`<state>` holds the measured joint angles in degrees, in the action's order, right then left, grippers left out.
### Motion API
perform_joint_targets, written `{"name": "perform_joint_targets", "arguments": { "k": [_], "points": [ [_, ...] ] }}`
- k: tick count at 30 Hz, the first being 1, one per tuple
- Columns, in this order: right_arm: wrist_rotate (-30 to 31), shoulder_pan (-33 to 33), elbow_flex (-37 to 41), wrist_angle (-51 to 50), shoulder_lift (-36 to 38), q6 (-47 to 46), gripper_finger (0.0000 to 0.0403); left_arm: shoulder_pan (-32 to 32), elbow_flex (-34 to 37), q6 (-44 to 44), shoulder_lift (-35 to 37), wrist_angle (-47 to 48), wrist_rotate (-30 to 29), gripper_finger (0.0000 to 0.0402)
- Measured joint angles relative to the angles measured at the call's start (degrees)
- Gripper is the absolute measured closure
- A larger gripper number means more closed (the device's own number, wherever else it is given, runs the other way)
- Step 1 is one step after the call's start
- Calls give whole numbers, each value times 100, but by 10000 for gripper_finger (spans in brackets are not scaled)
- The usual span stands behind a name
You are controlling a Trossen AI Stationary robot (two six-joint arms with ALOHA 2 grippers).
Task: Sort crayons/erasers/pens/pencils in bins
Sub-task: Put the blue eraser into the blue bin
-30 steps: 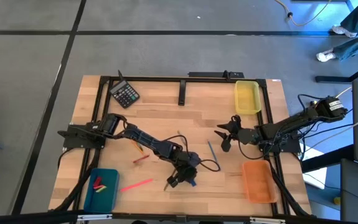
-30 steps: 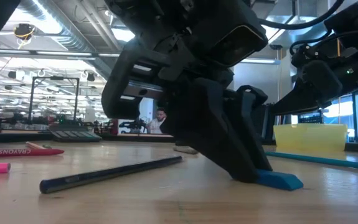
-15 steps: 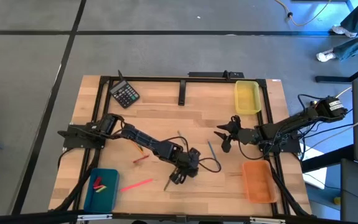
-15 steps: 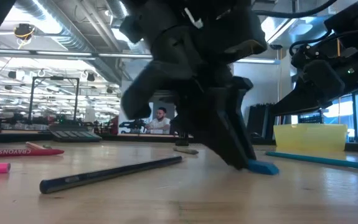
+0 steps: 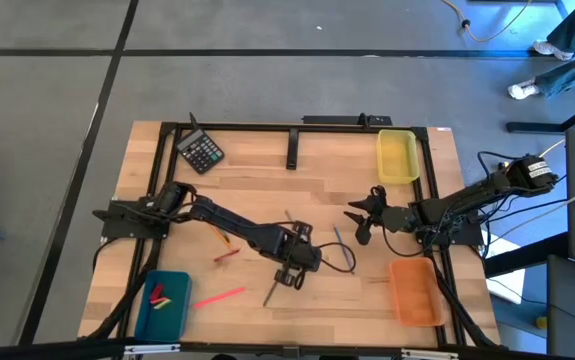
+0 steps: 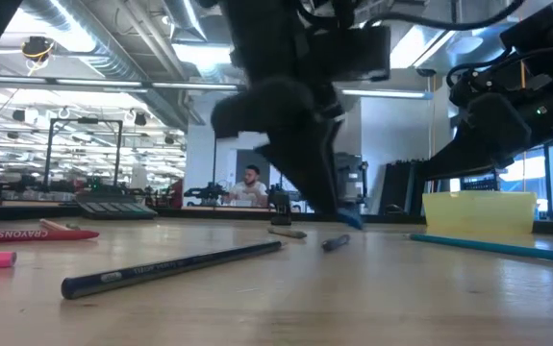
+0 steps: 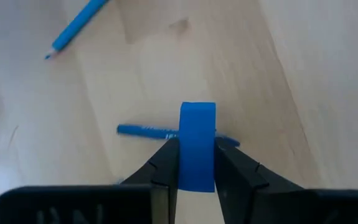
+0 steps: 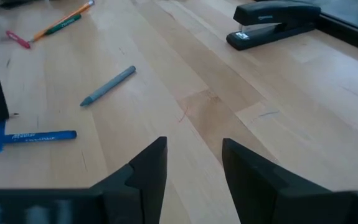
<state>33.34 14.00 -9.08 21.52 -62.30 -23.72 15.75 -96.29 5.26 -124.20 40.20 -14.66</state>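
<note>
My left tool (image 7: 197, 163) grips a blue eraser (image 7: 197, 144) above the desk (image 5: 257, 185) centre, over a blue pen (image 7: 142, 130); my right tool (image 8: 193, 163) waits, fingers parted, near the yellow bin (image 5: 397, 157)

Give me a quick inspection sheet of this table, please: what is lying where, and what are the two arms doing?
Surface: wooden table, black frame around it.
Job's things: blue eraser lifted clear of the wood; pink crayon and red crayon loose; teal bin holds red and green pieces; yellow bin and orange bin look empty.
Clutter: calculator, stapler, dark pencil, blue pen.
Grippers: left gripper at table centre, shut on the eraser; right gripper open, waiting at the right.
Cables: black loop on the left arm.
Surroundings: a person far behind.
</note>
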Motion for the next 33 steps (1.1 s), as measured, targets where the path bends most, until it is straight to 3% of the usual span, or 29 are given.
{"name": "perform_joint_targets", "arguments": {
  "k": [6, 11, 14, 21, 25, 33],
  "points": [
    [2, 0, 0, 4, 2, -36, 246, 4, -231, -820, 13, 1423, -61, 329],
    [2, -2, 0, -1, 2, -278, 246, 294, -81, -1368, 13, 4064, 258, 344],
    [9, 0, 0, 4, 2, -254, 246, 572, 235, -1916, 157, 4837, 362, 352],
    [58, 0, 0, 79, -20, -172, 246, 1346, 1223, -3016, 1142, 4864, 1824, 356],
    [77, 0, -2, 226, -65, -147, 246, 1804, 1452, -3988, 1809, 4970, 2746, 356],
    [299, -9, -2, 696, -68, 33, 246, 2785, 1454, -6390, 2761, 4952, 3369, 357]
  ]
}}
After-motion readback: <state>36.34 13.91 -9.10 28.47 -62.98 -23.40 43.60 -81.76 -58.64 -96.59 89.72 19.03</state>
